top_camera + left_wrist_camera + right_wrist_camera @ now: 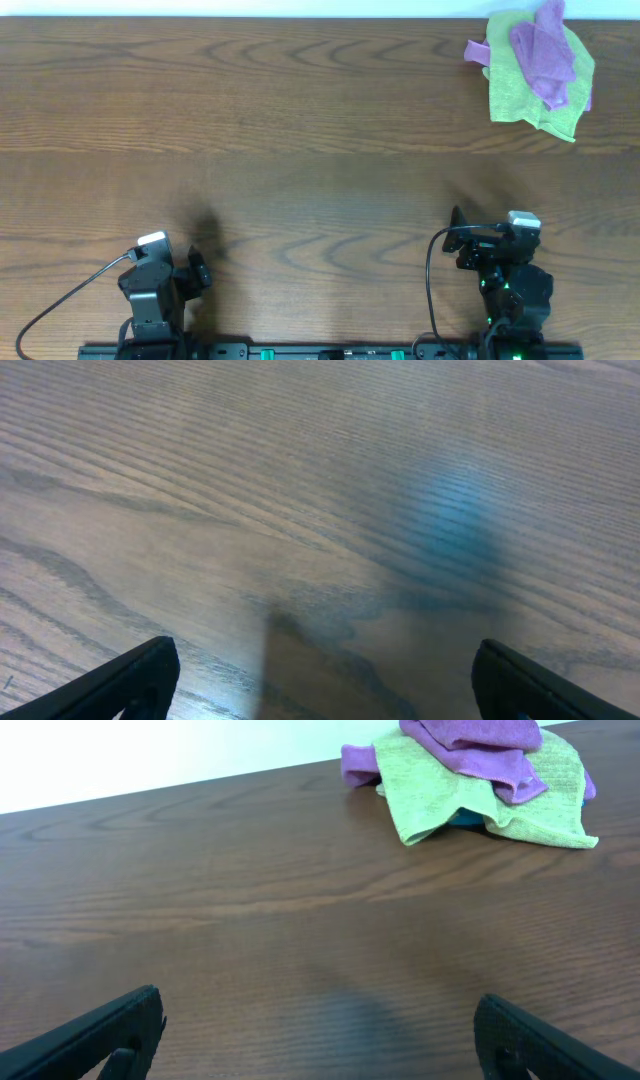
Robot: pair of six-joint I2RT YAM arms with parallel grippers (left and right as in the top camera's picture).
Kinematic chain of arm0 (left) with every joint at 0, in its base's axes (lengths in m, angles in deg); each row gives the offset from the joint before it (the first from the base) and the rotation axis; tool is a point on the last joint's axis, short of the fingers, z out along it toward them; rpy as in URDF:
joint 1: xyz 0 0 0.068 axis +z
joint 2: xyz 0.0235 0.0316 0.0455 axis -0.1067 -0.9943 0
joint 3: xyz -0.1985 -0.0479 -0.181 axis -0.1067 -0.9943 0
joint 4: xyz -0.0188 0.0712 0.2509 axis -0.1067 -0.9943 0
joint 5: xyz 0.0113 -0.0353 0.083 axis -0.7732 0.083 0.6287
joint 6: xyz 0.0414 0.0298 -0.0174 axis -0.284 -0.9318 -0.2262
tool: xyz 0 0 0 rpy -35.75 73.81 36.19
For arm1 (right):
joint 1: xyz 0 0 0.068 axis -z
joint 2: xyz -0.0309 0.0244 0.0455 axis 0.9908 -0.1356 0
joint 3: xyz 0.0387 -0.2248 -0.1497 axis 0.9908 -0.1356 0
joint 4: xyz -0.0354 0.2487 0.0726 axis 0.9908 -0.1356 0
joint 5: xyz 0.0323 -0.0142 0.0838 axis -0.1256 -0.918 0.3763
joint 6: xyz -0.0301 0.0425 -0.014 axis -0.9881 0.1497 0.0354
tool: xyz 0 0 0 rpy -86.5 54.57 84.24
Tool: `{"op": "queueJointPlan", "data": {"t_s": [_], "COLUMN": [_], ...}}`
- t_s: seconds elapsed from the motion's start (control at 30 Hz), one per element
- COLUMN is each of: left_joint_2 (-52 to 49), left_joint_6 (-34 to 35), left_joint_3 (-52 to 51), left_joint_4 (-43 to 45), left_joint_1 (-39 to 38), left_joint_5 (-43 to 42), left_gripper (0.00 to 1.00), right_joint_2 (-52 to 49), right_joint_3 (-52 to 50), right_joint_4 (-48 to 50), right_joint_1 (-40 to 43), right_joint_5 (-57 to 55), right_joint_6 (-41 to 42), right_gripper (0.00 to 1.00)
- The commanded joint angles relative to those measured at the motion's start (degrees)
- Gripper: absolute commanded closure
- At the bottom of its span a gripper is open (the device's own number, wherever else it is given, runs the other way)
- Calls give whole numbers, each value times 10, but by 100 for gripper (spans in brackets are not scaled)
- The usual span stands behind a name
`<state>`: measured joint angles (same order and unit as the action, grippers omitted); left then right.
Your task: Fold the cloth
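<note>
Purple terry cloth (545,50) lies crumpled atop lime-green cloth (530,100).

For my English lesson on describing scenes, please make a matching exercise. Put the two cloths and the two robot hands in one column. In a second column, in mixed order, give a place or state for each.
Column one
1. purple cloth
2. green cloth
3. left hand
4. right hand

Column two
A. open, pointing toward both cloths
B. lying underneath the other cloth
C. open, with only bare table in front of it
D. crumpled on top of the other cloth

Pairs: 1-D, 2-B, 3-C, 4-A
</note>
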<state>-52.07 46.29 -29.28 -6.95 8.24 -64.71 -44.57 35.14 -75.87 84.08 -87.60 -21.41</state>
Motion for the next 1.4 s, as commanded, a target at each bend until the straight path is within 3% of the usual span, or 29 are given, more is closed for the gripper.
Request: {"op": "queueJointPlan", "data": {"t_s": [0.0,1.23,1.37], "left_joint_2": [3,3,3], "left_joint_6": [-6,-6,-6], "left_joint_3": [-5,-5,-5], "left_joint_4": [-2,-2,9], "left_joint_1": [2,2,2], "left_joint_5": [10,10,11], "left_gripper": [5,5,5], "right_joint_2": [3,3,3], "right_joint_3": [-3,-3,-3], "right_joint_4": [-2,-2,1], "right_joint_1": [4,4,4], "right_joint_5": [-2,-5,-50], "right_joint_6": [0,0,-4], "right_gripper": [1,1,1]}}
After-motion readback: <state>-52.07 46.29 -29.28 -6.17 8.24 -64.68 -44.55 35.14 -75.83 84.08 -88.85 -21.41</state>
